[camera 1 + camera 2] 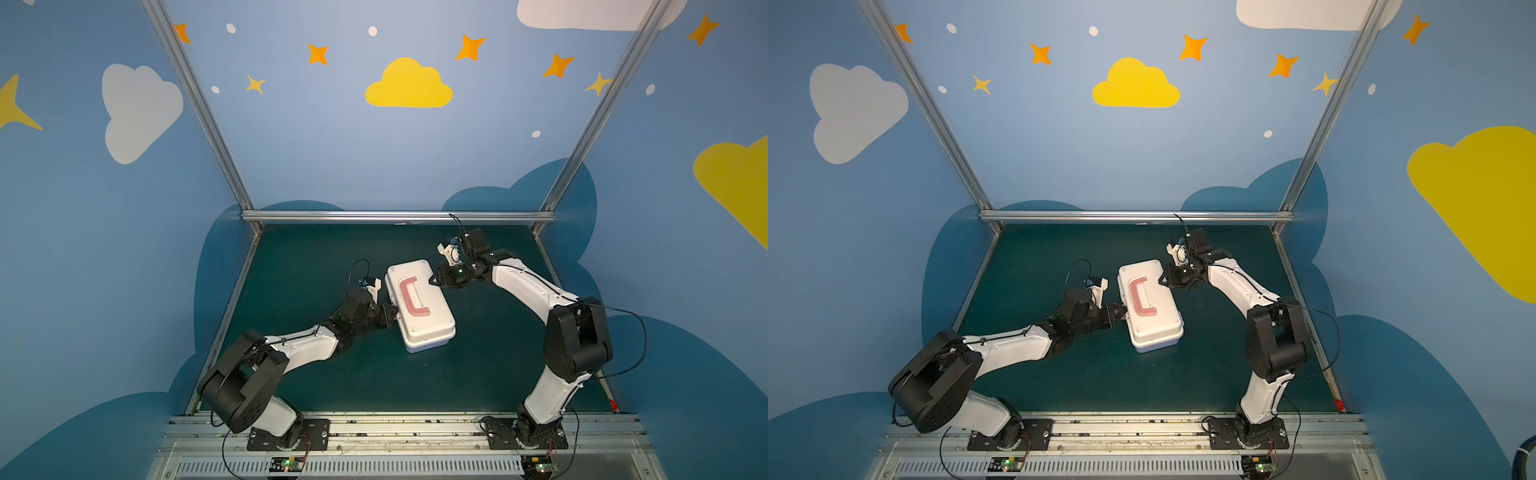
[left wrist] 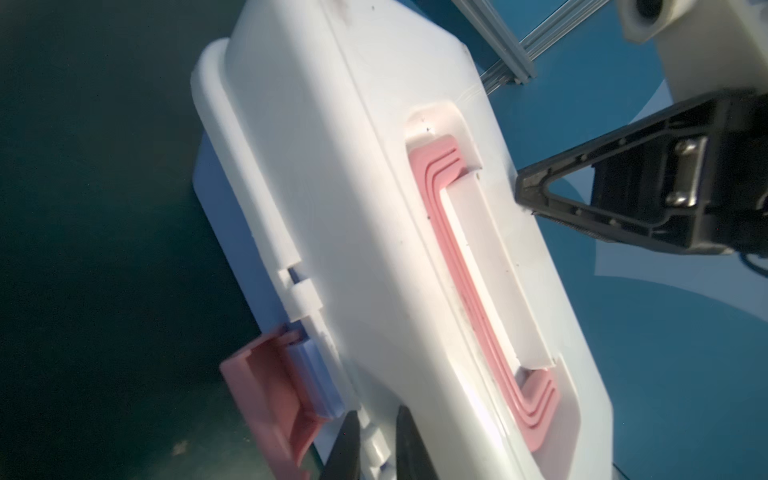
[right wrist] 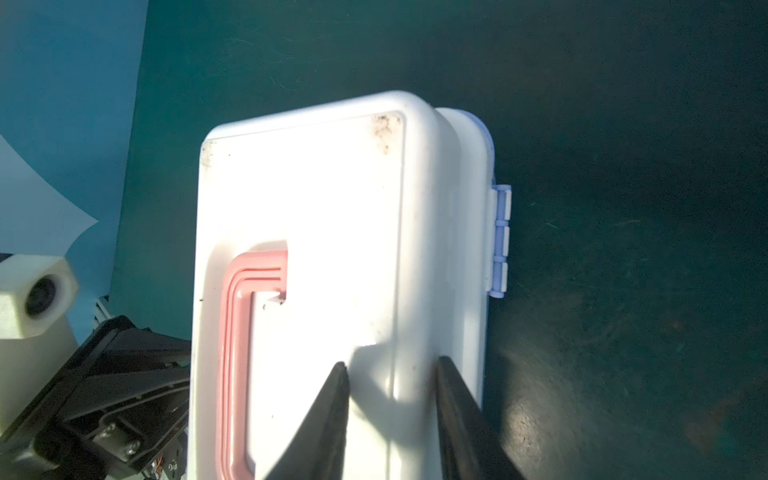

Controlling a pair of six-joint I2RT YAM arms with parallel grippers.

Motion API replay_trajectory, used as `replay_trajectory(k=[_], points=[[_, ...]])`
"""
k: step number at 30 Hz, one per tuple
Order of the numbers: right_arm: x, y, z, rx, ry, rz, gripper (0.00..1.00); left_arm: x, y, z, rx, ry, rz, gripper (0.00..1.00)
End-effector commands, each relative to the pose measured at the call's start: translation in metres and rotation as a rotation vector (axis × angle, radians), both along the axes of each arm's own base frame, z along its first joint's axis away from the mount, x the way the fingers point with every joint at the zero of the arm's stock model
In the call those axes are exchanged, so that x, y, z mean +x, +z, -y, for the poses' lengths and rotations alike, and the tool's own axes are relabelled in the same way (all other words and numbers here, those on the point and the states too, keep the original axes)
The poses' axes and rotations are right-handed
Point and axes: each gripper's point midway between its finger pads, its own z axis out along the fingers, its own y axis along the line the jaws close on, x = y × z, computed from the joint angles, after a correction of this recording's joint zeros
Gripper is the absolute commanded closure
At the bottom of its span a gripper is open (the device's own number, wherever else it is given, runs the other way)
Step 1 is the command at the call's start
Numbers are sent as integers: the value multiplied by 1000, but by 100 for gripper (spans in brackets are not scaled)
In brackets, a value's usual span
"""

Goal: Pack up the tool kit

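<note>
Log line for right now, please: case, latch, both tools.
case: closed | latch: unfastened, swung out | left tool: astride case edge beside latch | right tool: open, over case top

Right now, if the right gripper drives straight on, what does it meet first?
The lid of the tool kit, beside the pink handle; the right gripper looks almost on it, depth unclear.

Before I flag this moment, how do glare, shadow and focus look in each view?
Right wrist view: the white rounded plastic case is blown out by glare, with the right tool casting a shadow on it. Left wrist view: the pink plastic latch is soft. Both top views: evenly lit.
</note>
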Motion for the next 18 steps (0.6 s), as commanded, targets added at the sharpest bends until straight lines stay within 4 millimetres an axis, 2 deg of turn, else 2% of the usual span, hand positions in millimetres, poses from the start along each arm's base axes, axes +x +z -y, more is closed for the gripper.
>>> replay_trajectory(k=[1,5,10,14,18], points=[[-48,-28,-20,3,103,-185,66,8,13,-20,110,74,33,77],[-48,-27,-21,6,105,-181,66,8,0,-48,213,160,-12,75],[-48,-28,-21,7,106,-184,66,7,-27,-66,239,218,-80,78],[-49,-27,-20,3,109,-182,66,9,-38,-59,231,188,-107,81],[-48,-28,-18,0,104,-181,66,9,-35,-36,171,92,-96,82]])
